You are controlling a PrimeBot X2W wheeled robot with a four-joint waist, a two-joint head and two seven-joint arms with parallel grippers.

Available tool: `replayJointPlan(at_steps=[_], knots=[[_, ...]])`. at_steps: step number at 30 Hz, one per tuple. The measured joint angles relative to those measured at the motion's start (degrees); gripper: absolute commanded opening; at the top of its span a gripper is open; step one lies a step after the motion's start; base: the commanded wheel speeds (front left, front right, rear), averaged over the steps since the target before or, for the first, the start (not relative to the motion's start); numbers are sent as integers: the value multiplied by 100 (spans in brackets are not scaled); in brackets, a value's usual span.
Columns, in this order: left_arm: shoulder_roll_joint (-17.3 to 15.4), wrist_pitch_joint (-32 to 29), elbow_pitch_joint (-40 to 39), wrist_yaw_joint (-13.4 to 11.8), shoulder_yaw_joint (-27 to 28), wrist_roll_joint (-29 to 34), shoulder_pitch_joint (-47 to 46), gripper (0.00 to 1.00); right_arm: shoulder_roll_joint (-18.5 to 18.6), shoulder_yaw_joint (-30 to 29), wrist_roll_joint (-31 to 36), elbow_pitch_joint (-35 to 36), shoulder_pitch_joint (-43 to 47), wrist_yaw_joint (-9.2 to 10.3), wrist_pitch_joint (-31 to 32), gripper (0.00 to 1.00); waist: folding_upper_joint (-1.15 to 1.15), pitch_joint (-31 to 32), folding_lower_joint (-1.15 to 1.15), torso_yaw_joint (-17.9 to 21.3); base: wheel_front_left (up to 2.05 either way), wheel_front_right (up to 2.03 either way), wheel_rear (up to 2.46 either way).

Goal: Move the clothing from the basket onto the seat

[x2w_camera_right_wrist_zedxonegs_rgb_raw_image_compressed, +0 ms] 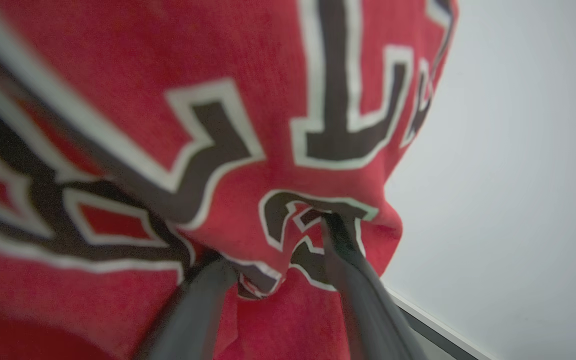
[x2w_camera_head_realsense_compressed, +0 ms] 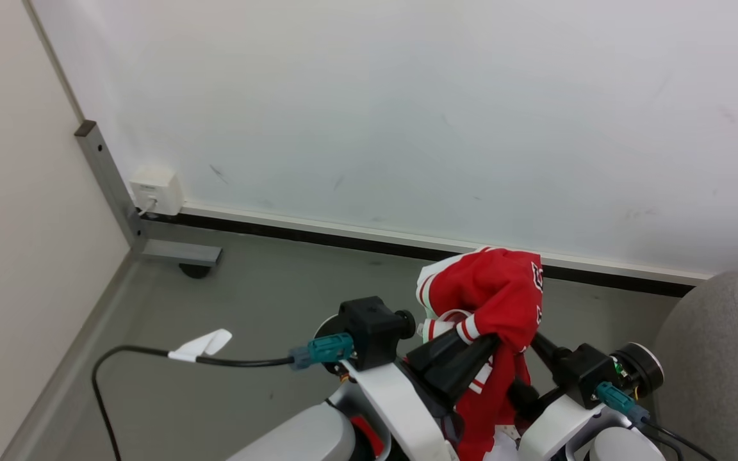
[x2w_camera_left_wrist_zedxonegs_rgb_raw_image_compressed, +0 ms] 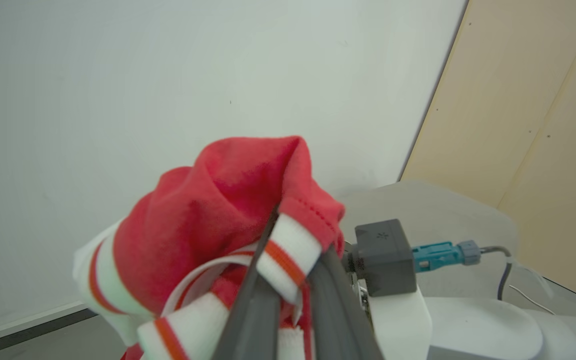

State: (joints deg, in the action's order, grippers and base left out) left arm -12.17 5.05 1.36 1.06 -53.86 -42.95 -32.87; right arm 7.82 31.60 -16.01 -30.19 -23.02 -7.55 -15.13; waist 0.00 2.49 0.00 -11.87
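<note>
The clothing (x2w_camera_head_realsense_compressed: 497, 288) is bunched in the air in front of the robot, draped over both raised arms above the grey floor (x2w_camera_head_realsense_compressed: 247, 301) and close to the white wall (x2w_camera_head_realsense_compressed: 407, 96); it touches neither. The left gripper (x2w_camera_left_wrist_zedxonegs_rgb_raw_image_compressed: 295, 245) has its jaws together, clamped on a white band of trim with 1 orange-red stripe, and red cloth mounds over the tips. The right gripper (x2w_camera_right_wrist_zedxonegs_rgb_raw_image_compressed: 273, 240) has its jaws apart; both tips press into the red cloth with black, white-edged lettering, and a fold sags between them. The seat (x2w_camera_head_realsense_compressed: 721, 358) shows as a light-grey rounded edge at the robot's right, just beside the right arm; the clothing is clear of it.
</note>
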Motion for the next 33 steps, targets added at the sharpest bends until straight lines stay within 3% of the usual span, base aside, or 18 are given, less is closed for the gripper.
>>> replayJointPlan(at_steps=[1,22,23,24,25,26,27,33], knots=[[-5,-1,2,-1,1,-1,0,0,0,-9,2,37,1,0,-1,0,0,3,0,-24,0,0,0],[-187,256,342,-160,319,-85,11,0,-13,-207,-141,604,204,0,0,0,0,-94,0,206,0,0,0],[-192,261,366,-162,321,-81,11,7,-19,-243,-169,634,208,0,0,0,0,-101,0,224,0,0,0],[-200,268,386,-168,319,-75,10,34,-23,-280,-175,661,218,0,0,0,0,-105,0,243,0,0,0],[-209,291,404,-178,321,-71,10,74,-23,-313,-177,698,233,0,0,0,0,-110,0,265,0,0,0],[-215,309,417,-198,325,-60,11,95,-23,-359,-186,731,249,0,0,0,0,-118,0,291,0,0,0],[-223,314,435,-200,322,-55,11,100,-23,-402,-192,767,264,0,0,0,0,-126,0,320,0,0,0],[-238,398,503,-156,232,-23,68,100,-3,-789,-285,1094,341,0,0,0,0,-185,0,586,0,0,0]])
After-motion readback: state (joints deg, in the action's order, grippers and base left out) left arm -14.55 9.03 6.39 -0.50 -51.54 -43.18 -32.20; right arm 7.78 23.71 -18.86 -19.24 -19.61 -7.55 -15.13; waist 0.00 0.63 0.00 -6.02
